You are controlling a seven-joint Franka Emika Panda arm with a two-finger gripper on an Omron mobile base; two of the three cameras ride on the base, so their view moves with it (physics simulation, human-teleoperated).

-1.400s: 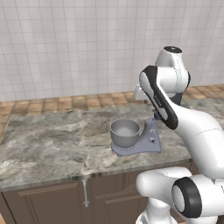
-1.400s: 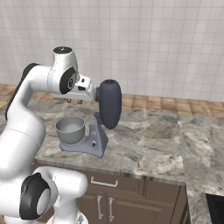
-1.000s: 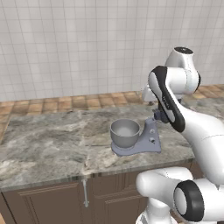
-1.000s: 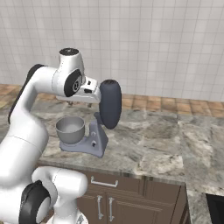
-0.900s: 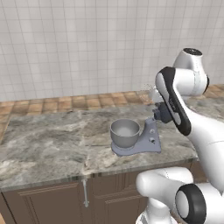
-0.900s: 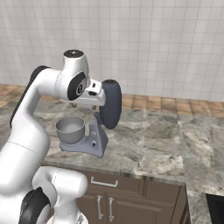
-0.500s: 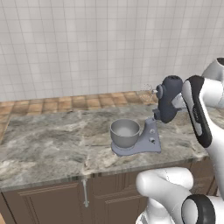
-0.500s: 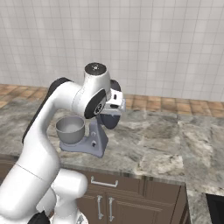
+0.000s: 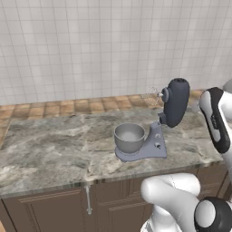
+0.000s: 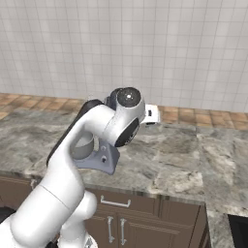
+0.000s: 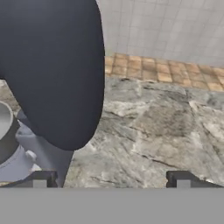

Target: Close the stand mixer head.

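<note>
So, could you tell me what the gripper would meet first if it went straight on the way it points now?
Probably the counter: the gripper looks forward and down at the marble straight ahead. The mixer head hangs left of that line, close by; depth is unclear, so the left finger might brush it.

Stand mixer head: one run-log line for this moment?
stand mixer head: tilted up, open | mixing bowl: on base | fingers: spread, touching nothing

stand mixer head [image 11: 52,70] cut off at top and left, mixing bowl [image 11: 5,131] half cropped
</note>
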